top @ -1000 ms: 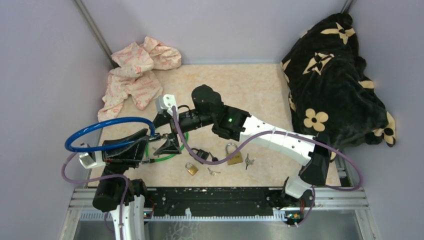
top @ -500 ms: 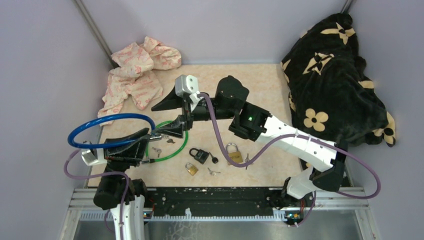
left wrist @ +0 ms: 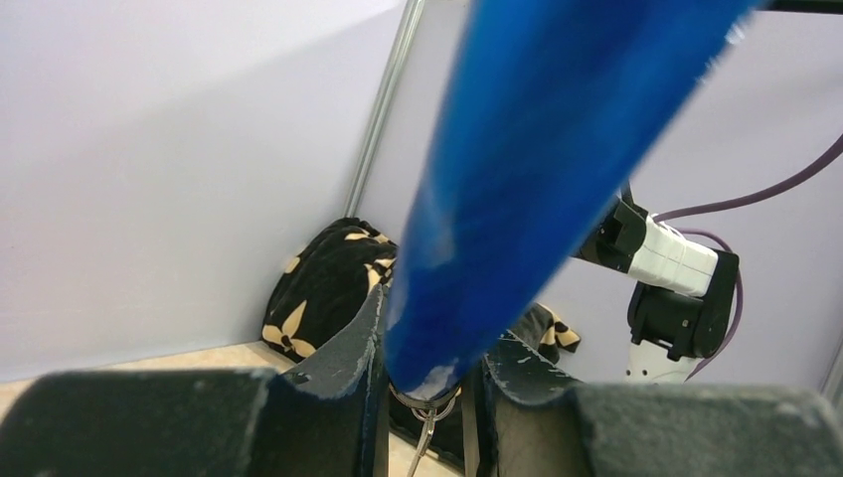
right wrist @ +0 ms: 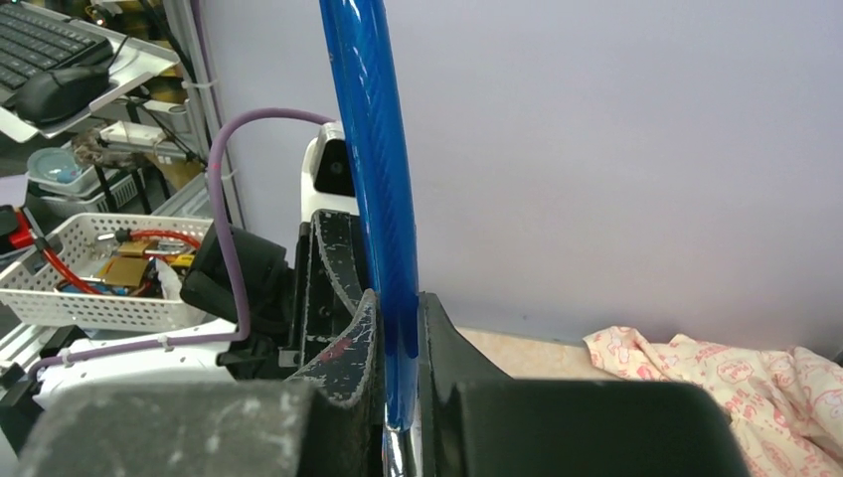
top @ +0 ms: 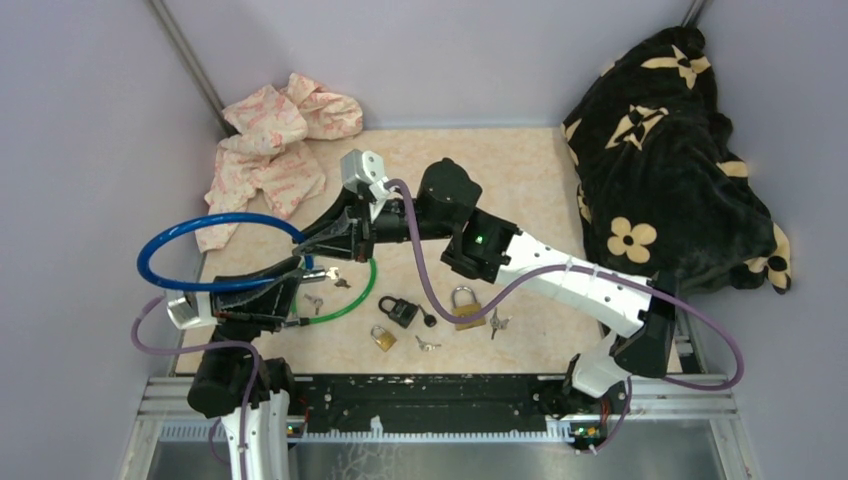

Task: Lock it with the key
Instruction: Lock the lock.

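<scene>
Item: cable-lock closing, both arms engaged.

1. Nearest row, on the beige tabletop [top: 520,170]: small brass padlock [top: 383,338], loose key [top: 427,344], black padlock [top: 400,310], larger brass padlock [top: 467,308], and a second loose key [top: 497,322]. None is touched.
2. Green cable loop [top: 352,300], lying flat just behind the row and partly under the arms.
3. Left gripper [top: 292,278]: fingers pressed on the blue cable lock [right wrist: 373,149], with the cable running up between them. A ring with small keys [top: 316,300] hangs below the grip.
4. Right gripper [top: 318,238]: fingers pinched tight on the same blue cable, close to its bright metal end. The two grips sit near each other, and the loop swings out past the table's left edge.
5. Far left: pink printed cloth [top: 275,150]. Far right: black flowered blanket [top: 670,160].

Handling note (judgement): the step appears to be seating the cable end in the lock body before any key is turned. Keep the left grip steady as an anchor. Line the metal end up with the socket and push straight along the cable axis. Whether the end is already seated cannot be told. The springy loop may twist the end off line.
</scene>
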Action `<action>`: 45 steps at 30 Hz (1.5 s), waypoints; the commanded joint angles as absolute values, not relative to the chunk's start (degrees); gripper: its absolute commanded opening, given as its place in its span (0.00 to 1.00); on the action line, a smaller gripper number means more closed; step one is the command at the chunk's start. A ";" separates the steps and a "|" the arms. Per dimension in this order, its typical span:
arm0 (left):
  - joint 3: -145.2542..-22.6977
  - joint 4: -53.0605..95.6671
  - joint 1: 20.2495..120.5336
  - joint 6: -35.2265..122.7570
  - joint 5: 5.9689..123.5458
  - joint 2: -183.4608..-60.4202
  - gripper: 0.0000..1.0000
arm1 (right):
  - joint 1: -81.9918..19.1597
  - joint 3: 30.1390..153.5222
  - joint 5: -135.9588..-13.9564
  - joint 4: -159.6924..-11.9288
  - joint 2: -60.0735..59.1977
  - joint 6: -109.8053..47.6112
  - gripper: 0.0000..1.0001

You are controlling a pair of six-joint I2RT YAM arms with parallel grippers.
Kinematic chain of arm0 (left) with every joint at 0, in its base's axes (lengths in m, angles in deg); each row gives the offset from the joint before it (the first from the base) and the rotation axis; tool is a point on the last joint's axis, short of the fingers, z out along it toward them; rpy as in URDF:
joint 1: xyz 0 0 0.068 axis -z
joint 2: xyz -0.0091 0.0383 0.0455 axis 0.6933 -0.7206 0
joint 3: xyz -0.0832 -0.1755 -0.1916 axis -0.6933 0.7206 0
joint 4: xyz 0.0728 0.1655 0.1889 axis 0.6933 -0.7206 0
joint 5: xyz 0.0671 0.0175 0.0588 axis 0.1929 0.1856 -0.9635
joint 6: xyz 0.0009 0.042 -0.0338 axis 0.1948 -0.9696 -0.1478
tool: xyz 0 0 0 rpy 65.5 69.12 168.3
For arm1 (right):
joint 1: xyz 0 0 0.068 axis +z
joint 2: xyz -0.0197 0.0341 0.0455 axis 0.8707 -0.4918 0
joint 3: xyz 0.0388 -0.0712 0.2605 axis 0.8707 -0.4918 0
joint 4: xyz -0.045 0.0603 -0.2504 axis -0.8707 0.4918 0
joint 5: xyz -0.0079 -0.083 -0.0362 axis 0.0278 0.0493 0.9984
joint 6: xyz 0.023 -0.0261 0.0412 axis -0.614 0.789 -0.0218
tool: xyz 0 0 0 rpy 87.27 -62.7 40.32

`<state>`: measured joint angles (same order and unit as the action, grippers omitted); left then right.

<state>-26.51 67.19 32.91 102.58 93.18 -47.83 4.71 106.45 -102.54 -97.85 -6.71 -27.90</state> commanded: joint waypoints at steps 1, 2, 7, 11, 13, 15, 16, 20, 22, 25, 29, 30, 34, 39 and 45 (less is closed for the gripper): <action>-28.01 72.67 33.14 102.14 90.31 -47.55 0.00 | 5.31 102.99 -106.65 -93.72 -6.10 -28.82 0.00; -27.86 72.33 33.09 102.02 90.48 -47.58 0.00 | 5.10 103.25 -106.74 -92.43 -5.77 -28.50 0.11; -27.36 71.57 33.08 101.89 90.86 -47.52 0.00 | 0.81 101.37 -108.07 -89.62 -1.88 -29.70 0.97; -27.36 71.60 33.14 101.94 91.13 -47.57 0.00 | -1.71 100.43 -108.29 -84.74 -1.03 -29.01 0.97; -27.39 71.62 33.07 101.88 91.31 -47.52 0.00 | -1.82 100.48 -108.81 -82.85 -1.84 -28.54 0.86; -27.36 71.58 33.05 101.80 91.39 -47.51 0.00 | -1.75 100.45 -108.68 -81.69 -2.52 -28.38 0.75; -27.36 71.51 33.00 101.80 91.45 -47.55 0.00 | -1.70 100.15 -108.75 -81.88 -2.57 -28.65 0.70; -27.28 71.45 33.04 101.72 91.51 -47.55 0.00 | -1.74 99.41 -113.38 -85.83 -3.08 -31.86 0.64; -27.36 71.47 33.02 101.58 91.61 -47.55 0.00 | -1.74 100.48 -114.91 -85.60 -3.85 -32.55 0.60; -27.41 71.37 32.98 101.49 91.51 -47.58 0.00 | -1.71 101.65 -115.17 -84.05 -4.65 -31.87 0.47; -27.36 71.34 33.01 101.28 91.39 -47.54 0.00 | -1.74 102.82 -116.30 -82.58 -5.74 -31.90 0.47; -27.36 71.43 33.00 101.25 91.38 -47.53 0.00 | -1.74 103.27 -116.36 -82.01 -6.04 -31.77 0.47; -27.29 71.47 33.00 101.18 91.31 -47.51 0.00 | -1.63 103.74 -116.88 -82.55 -6.66 -32.33 0.45; -27.28 71.42 33.04 101.18 91.37 -47.50 0.00 | -1.05 104.92 -117.25 -82.65 -7.81 -32.38 0.17; -26.89 69.40 33.00 101.41 90.96 -47.57 0.00 | 0.20 103.21 -110.65 -83.22 -6.33 -29.04 0.00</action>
<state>-26.51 69.13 32.91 101.07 92.40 -47.86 -1.54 101.38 -115.08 -80.32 -7.67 -32.40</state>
